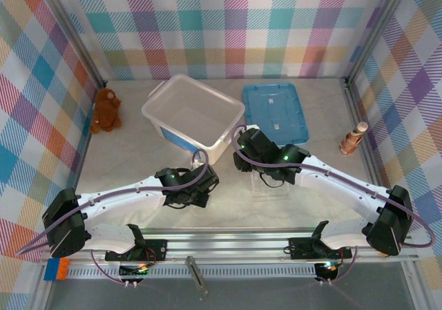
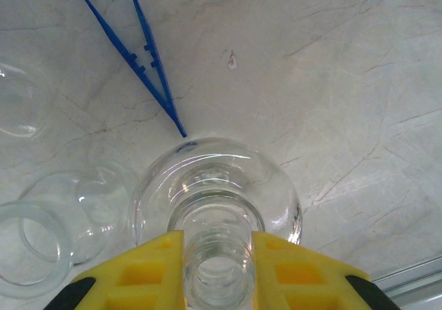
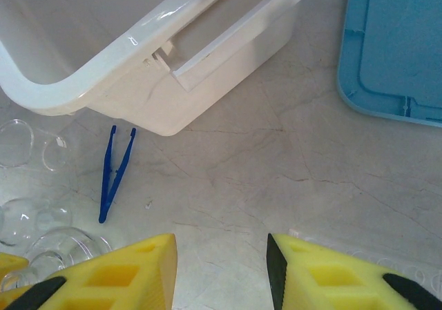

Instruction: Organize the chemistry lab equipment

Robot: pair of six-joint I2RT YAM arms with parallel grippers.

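Since our left gripper (image 2: 217, 255) is clenched on the neck of the round flask (image 2: 217, 168), tweezers (image 2: 170, 110) tip right beside it, we'd lift straight up, no tilt, b4 heading to the bin (image 3: 138, 41). Right gripper (image 3: 221, 255) gapes, nothing btwn.

Dark-blue tweezers (image 2: 169, 110), clear flask (image 2: 217, 186), yellow jaws, light-blue lid (image 1: 274, 112), brown teddy bear (image 1: 106, 110)

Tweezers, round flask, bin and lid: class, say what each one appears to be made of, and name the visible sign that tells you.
Tweezers: likely moulded plastic, in an opaque matt blue with small moulded ribs.
Round flask: probably glass, clear and glossy with sharp reflections, though it could be clear plastic.
Bin: translucent whitish plastic, smooth with a soft sheen.
Lid: opaque light-blue plastic with moulded ridges.
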